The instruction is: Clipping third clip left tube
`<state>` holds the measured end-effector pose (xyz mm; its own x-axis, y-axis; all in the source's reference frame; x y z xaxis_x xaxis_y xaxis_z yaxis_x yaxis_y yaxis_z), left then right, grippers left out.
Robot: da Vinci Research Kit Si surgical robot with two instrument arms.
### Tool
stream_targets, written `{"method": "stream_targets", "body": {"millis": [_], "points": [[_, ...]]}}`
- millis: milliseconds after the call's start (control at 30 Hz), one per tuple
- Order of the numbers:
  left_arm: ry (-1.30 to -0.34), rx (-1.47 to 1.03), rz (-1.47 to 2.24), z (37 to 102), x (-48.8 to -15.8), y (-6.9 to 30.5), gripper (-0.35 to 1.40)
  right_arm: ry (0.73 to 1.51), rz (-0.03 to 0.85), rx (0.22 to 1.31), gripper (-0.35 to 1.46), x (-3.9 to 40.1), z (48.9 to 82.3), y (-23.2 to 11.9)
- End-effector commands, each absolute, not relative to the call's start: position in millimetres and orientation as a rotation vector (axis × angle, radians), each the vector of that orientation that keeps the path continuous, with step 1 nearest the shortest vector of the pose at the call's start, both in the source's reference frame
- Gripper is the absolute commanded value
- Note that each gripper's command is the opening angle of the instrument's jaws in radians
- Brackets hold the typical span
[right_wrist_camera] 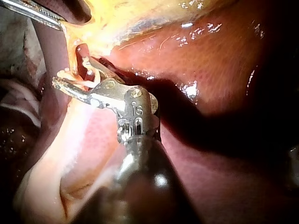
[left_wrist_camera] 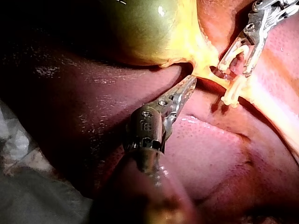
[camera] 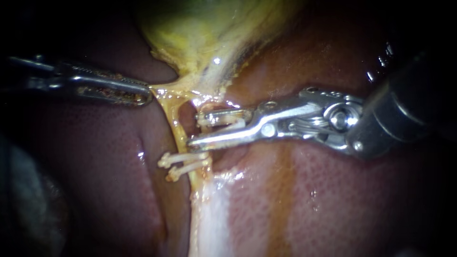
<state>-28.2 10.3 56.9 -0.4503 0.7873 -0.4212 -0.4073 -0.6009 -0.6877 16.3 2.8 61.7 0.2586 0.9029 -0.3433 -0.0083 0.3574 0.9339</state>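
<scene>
Tissue [camera: 165, 88] is being gripped by left instrument [camera: 145, 93]; clip [camera: 223, 116] is being held betw. right instrument's [camera: 196, 128] wide jaws, tube [camera: 177, 128] at their tips — full straddle needed before closing.

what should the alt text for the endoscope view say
The right instrument, from the right, holds an open white clip in its jaws at the yellow tube, just above two clips already on it. The left instrument grips yellow tissue below the gallbladder; liver lies beneath.
</scene>
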Motion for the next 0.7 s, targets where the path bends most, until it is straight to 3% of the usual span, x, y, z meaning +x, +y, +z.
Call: {"method": "stream_targets", "body": {"millis": [33,300,700], "points": [[-0.652,-0.960,2.088,56.9,-28.2,10.3,-0.35,1.131,0.792,1.015,0.48,16.3,62.1,2.7],[-0.652,-0.960,2.088,56.9,-28.2,10.3,-0.35,1.119,0.807,1.010,0.47,17.2,64.5,2.9],[-0.652,-0.960,2.088,56.9,-28.2,10.3,-0.35,1.149,0.795,1.045,0.47,21.7,64.4,2.0]]}}
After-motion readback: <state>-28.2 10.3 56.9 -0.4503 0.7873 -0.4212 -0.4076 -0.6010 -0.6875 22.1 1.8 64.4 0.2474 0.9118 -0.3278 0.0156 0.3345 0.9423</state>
